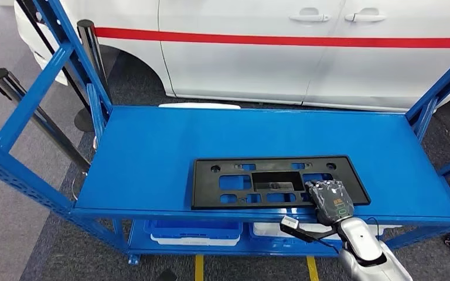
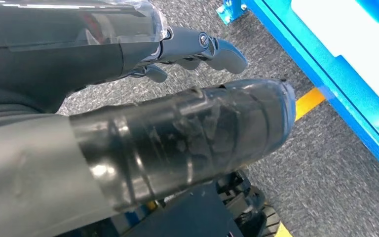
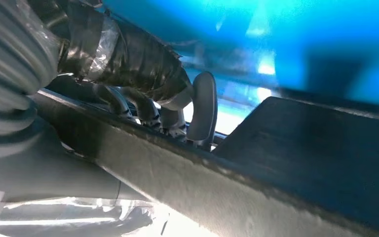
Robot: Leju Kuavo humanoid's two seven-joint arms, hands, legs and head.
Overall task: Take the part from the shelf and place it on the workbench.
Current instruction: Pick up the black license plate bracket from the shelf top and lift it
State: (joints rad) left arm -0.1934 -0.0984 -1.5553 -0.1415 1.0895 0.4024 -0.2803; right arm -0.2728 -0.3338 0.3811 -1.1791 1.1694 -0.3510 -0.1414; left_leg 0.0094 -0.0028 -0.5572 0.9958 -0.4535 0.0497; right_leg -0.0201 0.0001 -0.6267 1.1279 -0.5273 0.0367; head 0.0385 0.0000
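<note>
Part (image 1: 275, 181): flat black plastic plate with cut-outs, lying flat on the top board of the blue shelf (image 1: 152, 158), toward the front edge, a little toward 3 o'clock of the board's middle.

Right hand (image 1: 330, 200) sits on the part's corner at about 4 o'clock, at the shelf's front lip. In the right wrist view the fingers (image 3: 150, 116) curl down over the part's near edge with the thumb (image 3: 203, 111) set against it; this reads as a grip on the plate, though the plate looks not yet lifted clear of the board.

Left hand (image 2: 187, 133) hangs low beside the shelf over the carpet, fingers apart and nothing in them.

Progress, as judged: the reach and the grasp look done. Lifting, carrying and setting down on the workbench all remain. No workbench can be made out in these views, so a turn or a walk is likely needed.

Surface and room: shelf board is smooth painted blue metal. Lower level holds a blue bin (image 1: 192, 232) at 7 o'clock. Beyond, at 12 o'clock, a white car (image 1: 281, 52) with a red stripe. Grey carpet floor (image 1: 12, 187) with yellow tape lines (image 1: 199, 267) under the shelf front.
</note>
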